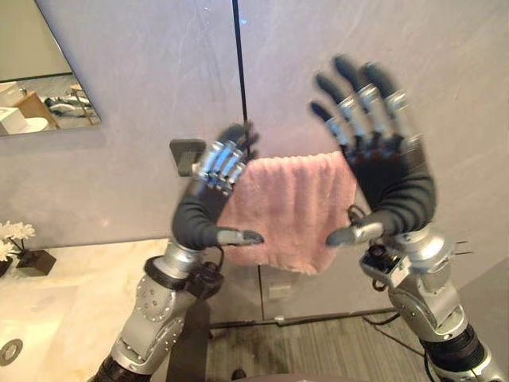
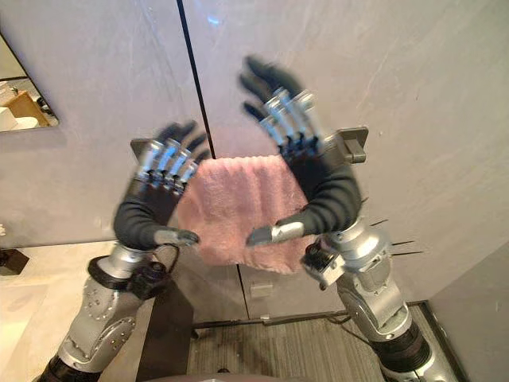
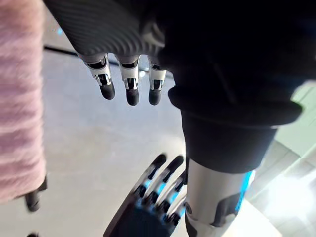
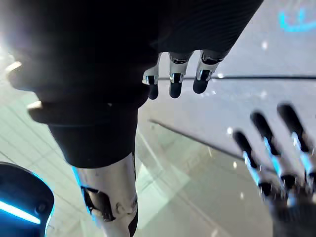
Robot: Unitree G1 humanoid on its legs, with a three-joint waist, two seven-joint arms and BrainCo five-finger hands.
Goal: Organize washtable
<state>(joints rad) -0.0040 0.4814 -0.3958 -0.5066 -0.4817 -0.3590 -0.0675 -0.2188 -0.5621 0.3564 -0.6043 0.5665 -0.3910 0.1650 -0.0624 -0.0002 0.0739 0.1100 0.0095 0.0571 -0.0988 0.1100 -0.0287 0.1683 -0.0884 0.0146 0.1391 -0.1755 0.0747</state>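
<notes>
A pink towel (image 1: 294,207) hangs over a rail on the grey wall, between two dark brackets (image 1: 184,155). Both hands are raised in front of it, palms facing each other, and hold nothing. My left hand (image 1: 203,211) is by the towel's left edge, fingers relaxed and slightly bent, thumb pointing inward. My right hand (image 1: 390,179) is at the towel's right edge, a little higher, with fingers straight and spread. The left wrist view has the towel (image 3: 19,98) beside my left fingers (image 3: 131,84), apart from them. The right wrist view shows the straight right fingers (image 4: 175,79) against the bare wall.
A marble washtable top (image 1: 87,286) with a sink drain (image 1: 12,350) lies at the lower left. White flowers in a dark pot (image 1: 20,243) stand at its back edge. A mirror (image 1: 40,79) hangs at the upper left. Grey floor lies below the towel.
</notes>
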